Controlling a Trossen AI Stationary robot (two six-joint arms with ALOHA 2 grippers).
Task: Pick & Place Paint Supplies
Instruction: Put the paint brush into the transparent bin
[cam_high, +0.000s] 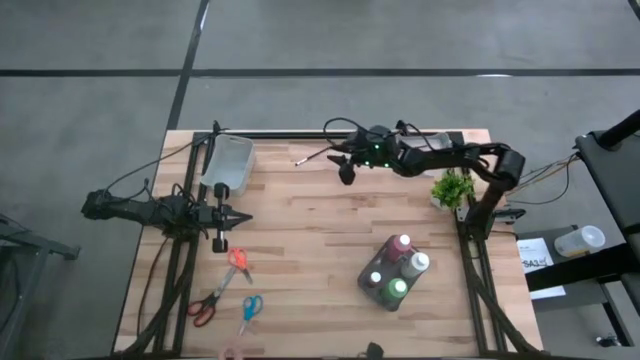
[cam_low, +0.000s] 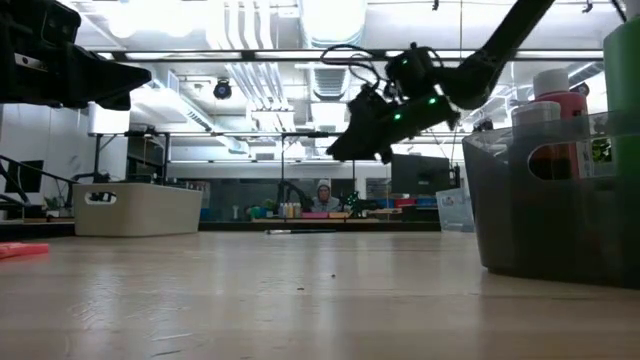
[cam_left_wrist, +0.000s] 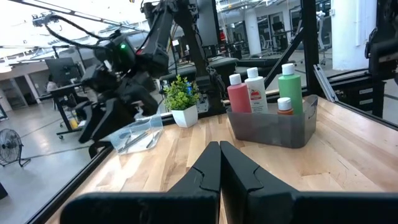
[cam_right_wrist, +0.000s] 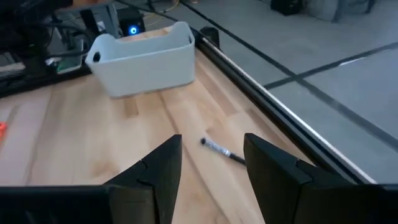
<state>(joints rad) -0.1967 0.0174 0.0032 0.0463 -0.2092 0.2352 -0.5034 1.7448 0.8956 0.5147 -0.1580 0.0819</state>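
A thin dark paintbrush (cam_right_wrist: 222, 149) lies flat on the wooden table near its far edge (cam_high: 312, 157). My right gripper (cam_right_wrist: 212, 138) hangs open a little above the table just short of the brush (cam_high: 345, 172), with nothing between its fingers. Several paint bottles (cam_high: 402, 245) with pale caps stand upright in a grey container (cam_high: 368, 285) at the near right, also seen in the left wrist view (cam_left_wrist: 267, 127). My left gripper (cam_high: 222, 218) is shut and level over the table's left side, far from both.
A white bin (cam_high: 228, 165) stands at the far left, beyond the brush in the right wrist view (cam_right_wrist: 143, 56). A small potted plant (cam_high: 452, 188) is by the right edge. Scissors (cam_high: 238, 262) and two more pairs (cam_high: 205, 308) lie at the near left.
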